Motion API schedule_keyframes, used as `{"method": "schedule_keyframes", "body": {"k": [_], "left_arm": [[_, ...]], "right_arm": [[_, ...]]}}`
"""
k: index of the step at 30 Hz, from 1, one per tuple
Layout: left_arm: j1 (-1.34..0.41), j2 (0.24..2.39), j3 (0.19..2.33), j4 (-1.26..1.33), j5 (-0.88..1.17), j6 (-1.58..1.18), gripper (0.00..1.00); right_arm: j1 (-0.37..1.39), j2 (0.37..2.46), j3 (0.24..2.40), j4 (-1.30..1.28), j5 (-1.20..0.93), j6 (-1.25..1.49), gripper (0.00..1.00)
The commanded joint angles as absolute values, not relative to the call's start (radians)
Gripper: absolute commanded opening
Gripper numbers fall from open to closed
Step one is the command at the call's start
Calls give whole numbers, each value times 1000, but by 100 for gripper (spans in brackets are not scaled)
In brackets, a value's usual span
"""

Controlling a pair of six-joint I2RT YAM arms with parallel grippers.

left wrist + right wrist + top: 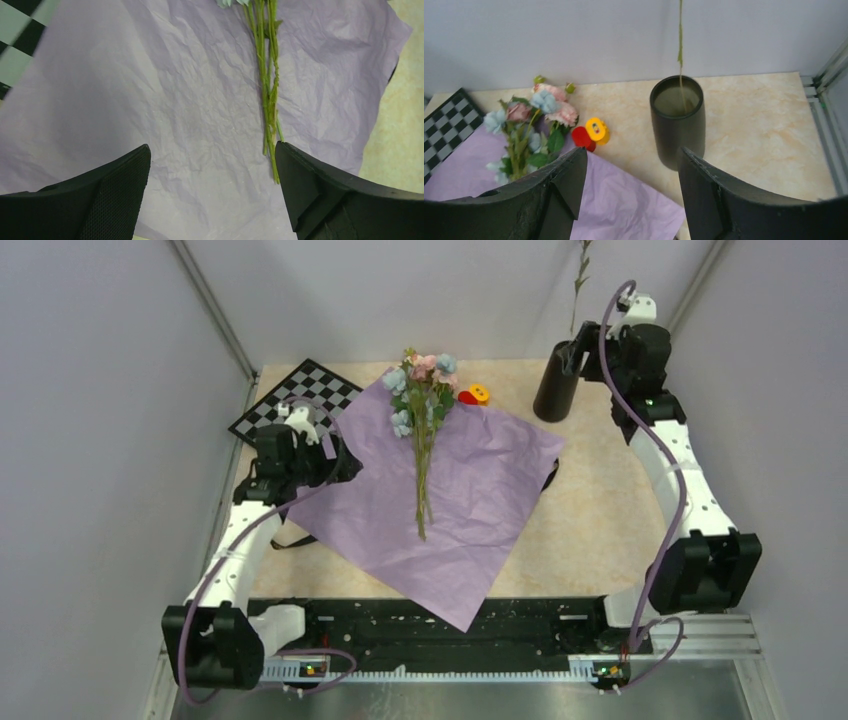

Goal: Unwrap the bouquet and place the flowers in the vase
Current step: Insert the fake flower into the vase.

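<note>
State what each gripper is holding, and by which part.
Nothing is held. The left gripper hangs open over the paper; the right gripper is open near the vase, its jaws empty.

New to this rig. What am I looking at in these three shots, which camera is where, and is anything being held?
Two robot arms are bolted at the near edge of a table. The wide picture comes from a fixed camera above and behind them. The other two come from a camera on each wrist, so the black shapes at the bottom are that arm's own fingers.

An unfolded sheet of lilac paper lies on the table with a bunch of artificial flowers on it. Behind it are a checkered board and a small red-and-yellow toy. To the right stands a dark vase with one thin green stem already in it.

The left hand hangs open over the paper near the stems. The right hand is open just in front of the vase. Neither holds anything.
</note>
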State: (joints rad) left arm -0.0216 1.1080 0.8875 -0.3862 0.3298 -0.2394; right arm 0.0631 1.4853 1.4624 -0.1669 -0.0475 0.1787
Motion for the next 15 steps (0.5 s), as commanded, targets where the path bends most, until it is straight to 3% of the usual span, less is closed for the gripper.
{"method": "schedule_keyframes", "body": {"k": [1, 9, 15], "left_arm": [[-78, 1093, 812, -261, 385, -365, 96], [-296, 1153, 712, -103, 258, -581, 96], [-452, 1321, 794, -54, 130, -614, 95]], "right_arm": [[74, 1380, 1396, -222, -184, 243, 67], [189, 1292, 1166, -230, -231, 306, 64], [272, 1287, 1031, -178, -256, 365, 60]]}}
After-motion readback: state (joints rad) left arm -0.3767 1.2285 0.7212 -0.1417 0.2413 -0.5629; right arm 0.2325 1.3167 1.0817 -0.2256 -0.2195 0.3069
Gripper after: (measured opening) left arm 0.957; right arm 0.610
